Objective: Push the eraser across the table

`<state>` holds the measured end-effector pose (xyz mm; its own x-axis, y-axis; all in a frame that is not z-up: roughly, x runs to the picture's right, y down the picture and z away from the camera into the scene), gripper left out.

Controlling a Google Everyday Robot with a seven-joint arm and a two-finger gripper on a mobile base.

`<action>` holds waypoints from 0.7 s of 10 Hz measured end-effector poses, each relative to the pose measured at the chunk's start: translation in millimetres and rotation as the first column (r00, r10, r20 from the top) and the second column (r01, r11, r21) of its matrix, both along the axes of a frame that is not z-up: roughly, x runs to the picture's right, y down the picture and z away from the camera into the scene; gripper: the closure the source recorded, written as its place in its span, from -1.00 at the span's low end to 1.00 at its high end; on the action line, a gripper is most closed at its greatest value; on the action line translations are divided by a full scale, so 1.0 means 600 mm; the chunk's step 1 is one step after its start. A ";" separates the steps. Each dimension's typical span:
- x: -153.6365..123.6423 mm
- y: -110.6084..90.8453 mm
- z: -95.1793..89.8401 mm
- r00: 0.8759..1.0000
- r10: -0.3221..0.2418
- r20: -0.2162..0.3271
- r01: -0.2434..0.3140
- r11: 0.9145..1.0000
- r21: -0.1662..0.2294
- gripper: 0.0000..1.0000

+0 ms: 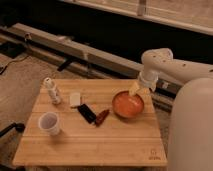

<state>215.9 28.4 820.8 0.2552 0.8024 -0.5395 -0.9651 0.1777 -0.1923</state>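
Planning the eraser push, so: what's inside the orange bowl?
The bowl shows only its bare orange inside, nothing visible in it. The gripper hangs over its far rim, hiding a bit of that edge.

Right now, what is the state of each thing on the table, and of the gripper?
eraser: lying flat on the table, untouched.
white cup: upright, opening up.
bottle: upright.
orange bowl: right way up.
cream block: lying flat.
reddish-brown object: lying flat.
gripper: over the bowl's far rim, away from the eraser.

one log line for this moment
phase: pre-contact | gripper: at far rim of orange bowl, apart from eraser | eraser: flat on table, beside reddish-brown object
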 end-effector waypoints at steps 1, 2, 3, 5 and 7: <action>0.000 0.000 0.000 1.000 0.000 0.000 0.000 1.000 0.000 -0.60; 0.000 0.000 0.000 1.000 0.000 0.000 0.000 1.000 0.000 -0.60; 0.000 0.000 0.000 1.000 0.000 0.000 0.000 1.000 0.000 -0.60; -0.003 0.000 0.001 1.000 -0.009 0.000 0.009 1.000 -0.001 -0.60; -0.034 -0.004 0.009 0.996 -0.069 0.047 0.069 0.998 -0.001 -0.60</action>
